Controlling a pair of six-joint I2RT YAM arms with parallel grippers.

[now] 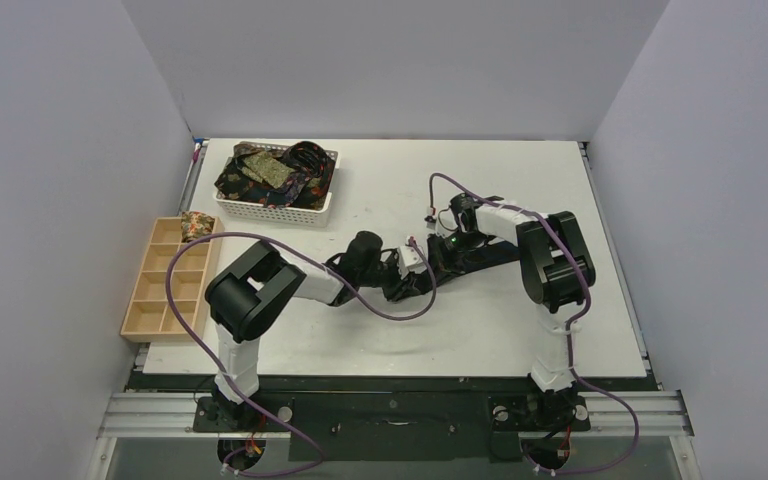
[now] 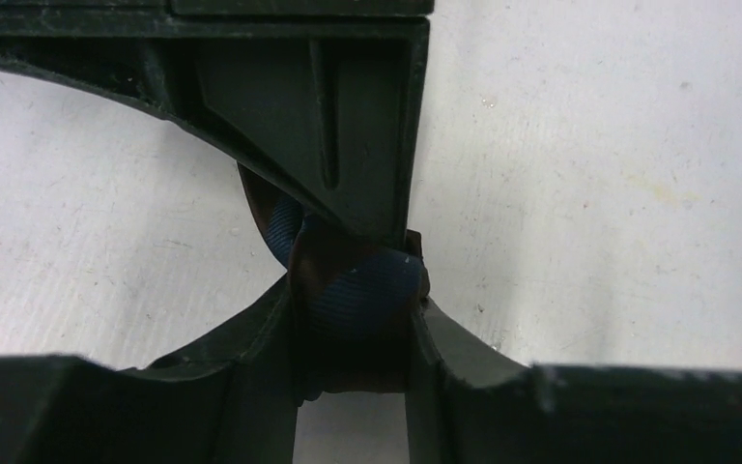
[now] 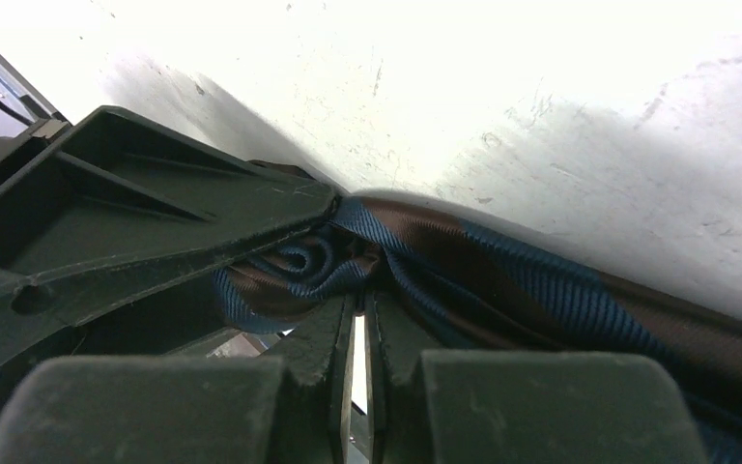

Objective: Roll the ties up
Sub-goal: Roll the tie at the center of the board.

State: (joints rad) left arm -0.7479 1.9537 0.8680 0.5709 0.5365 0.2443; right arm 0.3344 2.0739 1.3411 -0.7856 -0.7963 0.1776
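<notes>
A blue-and-brown striped tie [image 1: 488, 256] lies on the white table, its free length running right from where the two grippers meet. My left gripper [image 1: 412, 276] is shut on the tie's rolled end [image 2: 362, 295], which sits between its fingertips. My right gripper [image 1: 447, 243] is shut on the same bunched end [image 3: 299, 266], its jaws almost touching, and the tie's length [image 3: 560, 290] trails off to the right. Each wrist view shows the other gripper's finger pressed against the roll. Several patterned ties [image 1: 272, 172] lie in the basket. One small rolled tie [image 1: 196, 225] sits in the tray's far compartment.
A white lattice basket [image 1: 322, 208] stands at the back left of the table. A pale wooden compartment tray [image 1: 165, 290] lies along the left edge. Purple cables loop from both arms over the table's middle.
</notes>
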